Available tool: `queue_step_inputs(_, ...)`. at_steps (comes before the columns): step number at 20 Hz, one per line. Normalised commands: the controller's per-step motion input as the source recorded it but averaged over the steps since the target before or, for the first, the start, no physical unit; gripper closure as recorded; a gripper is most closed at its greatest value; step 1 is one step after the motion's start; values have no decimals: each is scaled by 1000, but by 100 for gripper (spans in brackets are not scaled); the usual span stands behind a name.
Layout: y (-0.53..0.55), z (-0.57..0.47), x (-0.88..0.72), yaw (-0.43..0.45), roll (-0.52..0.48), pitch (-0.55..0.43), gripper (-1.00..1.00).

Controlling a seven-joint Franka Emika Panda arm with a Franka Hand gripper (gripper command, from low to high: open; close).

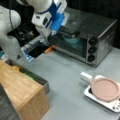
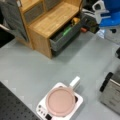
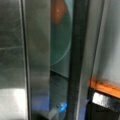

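Observation:
In a front view my white and blue arm reaches down from the top left, and the gripper [image 1: 50, 35] hangs at the left end of a silver toaster oven [image 1: 100, 27]. The oven's door [image 1: 36, 50] is closed. A teal dish [image 1: 72, 40] sits inside the oven. The wrist view looks past the oven's metal frame [image 3: 80, 50] at the teal dish [image 3: 60, 42], which has something orange [image 3: 58, 11] on it. An orange strip [image 1: 50, 49] lies by the door's hinge. The fingertips are hidden against the oven.
A pan with a pink lid [image 1: 104, 88] rests on a white hotplate [image 1: 110, 105] at a front view's lower right. A wooden cabinet [image 2: 53, 17] has an open grey drawer [image 2: 66, 35] holding green and yellow items. The oven's knobs [image 1: 92, 48] face the table.

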Motion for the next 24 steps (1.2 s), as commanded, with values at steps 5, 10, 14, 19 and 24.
queue_step_inputs(5, 236, -7, -174, -196, 110, -107, -100)
queue_step_inputs(10, 150, -110, -106, -169, 205, -93, -100)
queue_step_inputs(14, 243, -174, -110, -163, 206, -100, -100)
queue_step_inputs(19, 329, -200, -114, -137, 163, -125, -100)
queue_step_inputs(24, 297, -226, -99, -113, 110, -135, -100)
